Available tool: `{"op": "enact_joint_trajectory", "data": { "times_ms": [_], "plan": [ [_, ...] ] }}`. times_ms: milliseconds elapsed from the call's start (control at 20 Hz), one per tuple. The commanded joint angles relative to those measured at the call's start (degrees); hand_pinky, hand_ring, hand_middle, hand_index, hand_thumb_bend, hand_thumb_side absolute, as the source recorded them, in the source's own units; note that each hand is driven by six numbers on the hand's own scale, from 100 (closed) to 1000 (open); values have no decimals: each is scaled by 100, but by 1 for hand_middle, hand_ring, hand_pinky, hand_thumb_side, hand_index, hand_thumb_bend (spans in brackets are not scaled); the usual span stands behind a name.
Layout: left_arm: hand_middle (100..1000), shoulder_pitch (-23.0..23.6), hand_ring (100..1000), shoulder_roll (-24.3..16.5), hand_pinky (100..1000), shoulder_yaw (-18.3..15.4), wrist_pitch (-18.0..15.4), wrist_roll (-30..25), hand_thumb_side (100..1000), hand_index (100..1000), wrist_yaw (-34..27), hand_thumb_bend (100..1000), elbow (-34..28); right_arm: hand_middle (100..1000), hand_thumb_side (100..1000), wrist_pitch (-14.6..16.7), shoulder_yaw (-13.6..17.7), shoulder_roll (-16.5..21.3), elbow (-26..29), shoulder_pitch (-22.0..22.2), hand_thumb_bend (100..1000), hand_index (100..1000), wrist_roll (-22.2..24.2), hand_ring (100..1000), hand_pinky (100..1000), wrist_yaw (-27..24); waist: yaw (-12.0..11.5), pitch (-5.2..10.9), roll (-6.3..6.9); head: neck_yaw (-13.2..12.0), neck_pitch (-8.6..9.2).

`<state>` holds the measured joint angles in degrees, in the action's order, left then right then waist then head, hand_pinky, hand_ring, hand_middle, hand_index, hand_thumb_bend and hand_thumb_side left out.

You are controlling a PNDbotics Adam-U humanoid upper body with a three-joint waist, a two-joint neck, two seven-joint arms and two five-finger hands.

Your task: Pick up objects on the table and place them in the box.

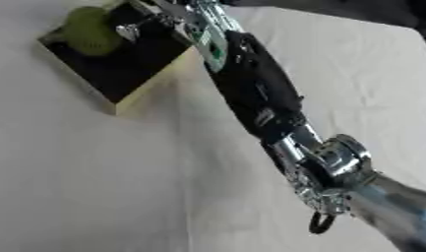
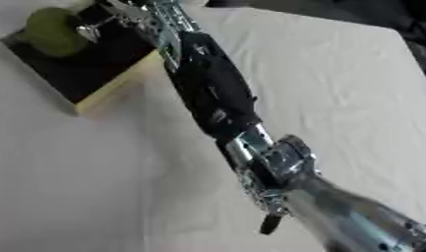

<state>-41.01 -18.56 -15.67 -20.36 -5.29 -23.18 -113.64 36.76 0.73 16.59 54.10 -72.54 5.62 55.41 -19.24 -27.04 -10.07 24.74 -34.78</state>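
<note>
- Nearest the camera: silver metal forearm [image 1: 397, 206] of the right arm, entering from the lower right corner, with a small dark loop hanging under its joint.
- Arm runs diagonally up and left across the frame; silver joint first, then a long black segment [image 1: 255, 83], then a section with green and silver parts near the top.
- Far left, upper corner: open box [image 1: 112, 64], dark inside with pale yellowish walls, sitting askew on the surface [image 1: 87, 187].
- Green rounded object [image 1: 89, 30] lies inside the box, at its far left corner, against the box wall.
- Just right of the green object: right robot hand [image 1: 151, 17], over the box's far part, at the top edge of the view. One silver fingertip [image 1: 128, 32] sits just beside the green object; whether it touches cannot be told.
- Fingers of the right robot hand are mostly cut off by the top edge and blurred; cannot tell whether they are spread, pressed together or pinching anything.
- Surface is covered in a pale cloth with soft folds, running from the box to the right side of the view.
- Upper right: dark area beyond the cloth's far edge; contents not readable.
</note>
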Motion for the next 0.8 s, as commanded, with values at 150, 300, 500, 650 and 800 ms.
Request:
{"op": "enact_joint_trajectory", "data": {
  "times_ms": [150,300,500,650,800],
  "plan": [
    [603,37,712,-179,590,-52,26,9,537,692,40,100,-95,863,100,-248,11,366,735,-72,186,939,303,1000,895,-993,92,255,113,-103,-84],
    [603,142,712,-242,590,-79,35,55,534,692,82,100,-95,839,100,-406,-126,880,1453,182,135,933,263,1000,873,-1969,239,366,123,-275,-206],
    [603,303,712,-330,589,-112,49,109,536,692,154,100,-95,809,100,-642,-278,1725,2448,862,100,909,158,979,847,-3283,432,498,136,-495,-317],
    [603,394,712,-383,590,-143,27,144,528,692,232,100,-95,794,100,-837,-297,2392,3249,1580,100,896,10,964,835,-3972,540,559,152,-622,-379],
    [603,458,712,-413,589,-174,3,189,529,692,295,100,-95,780,100,-948,-196,2870,3939,2362,100,886,-210,967,829,-4488,622,580,185,-710,-395]
  ]
}}
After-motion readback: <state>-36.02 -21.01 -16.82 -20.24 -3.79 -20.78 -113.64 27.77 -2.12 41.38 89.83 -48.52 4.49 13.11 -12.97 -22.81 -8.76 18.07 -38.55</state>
